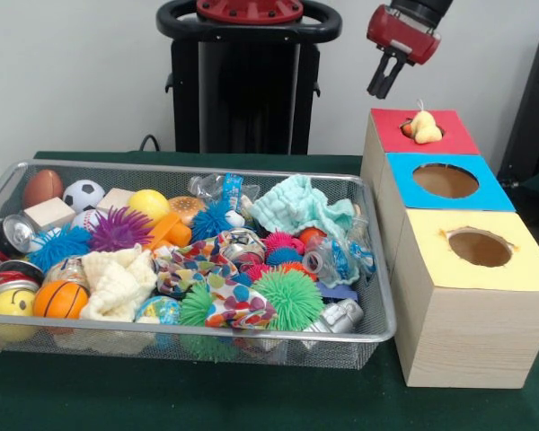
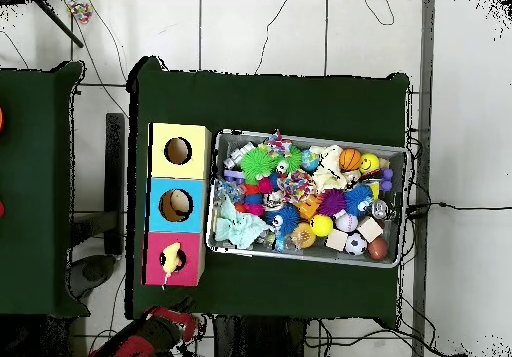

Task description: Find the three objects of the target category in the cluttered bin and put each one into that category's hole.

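A pale yellow lumpy object [image 1: 423, 127] lies over the hole of the red-topped box [image 1: 456, 136], with something reddish beside it in the hole. My gripper [image 1: 383, 93] hangs above and to the left of it, closed and empty, fingers pointing down. In the overhead view the same yellow object [image 2: 170, 257] rests on the red box [image 2: 156, 245], and my gripper [image 2: 168, 316] is just off that box's edge. The wire bin [image 1: 207, 335] holds a jumble of balls, spiky toys, cloths, cans and wooden blocks.
A blue-topped box [image 1: 494, 194] and a yellow-topped box [image 1: 431, 262] stand in a row with the red one, right of the bin, their holes showing nothing on top. In the bin: a green spiky ball [image 1: 290, 298], a basketball [image 1: 60, 299], a mint cloth [image 1: 296, 206].
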Robot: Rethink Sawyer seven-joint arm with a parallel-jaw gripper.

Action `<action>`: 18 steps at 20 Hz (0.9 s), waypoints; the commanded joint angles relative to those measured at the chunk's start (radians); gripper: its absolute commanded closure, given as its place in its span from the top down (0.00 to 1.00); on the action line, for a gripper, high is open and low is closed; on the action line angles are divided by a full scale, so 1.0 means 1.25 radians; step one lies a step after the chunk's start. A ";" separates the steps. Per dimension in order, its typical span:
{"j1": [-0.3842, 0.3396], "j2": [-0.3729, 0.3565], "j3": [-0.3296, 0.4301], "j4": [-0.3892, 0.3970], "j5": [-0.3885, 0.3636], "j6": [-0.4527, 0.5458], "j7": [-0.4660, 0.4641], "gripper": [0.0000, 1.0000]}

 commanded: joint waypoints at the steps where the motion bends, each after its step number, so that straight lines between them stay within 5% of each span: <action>1: -0.117 -0.044 0.076 0.010 0.018 0.090 0.082 0.00; 9: -0.155 -0.123 0.030 -0.026 -0.021 0.189 0.032 0.00; 18: -0.132 -0.113 -0.004 -0.055 -0.032 0.223 0.056 0.00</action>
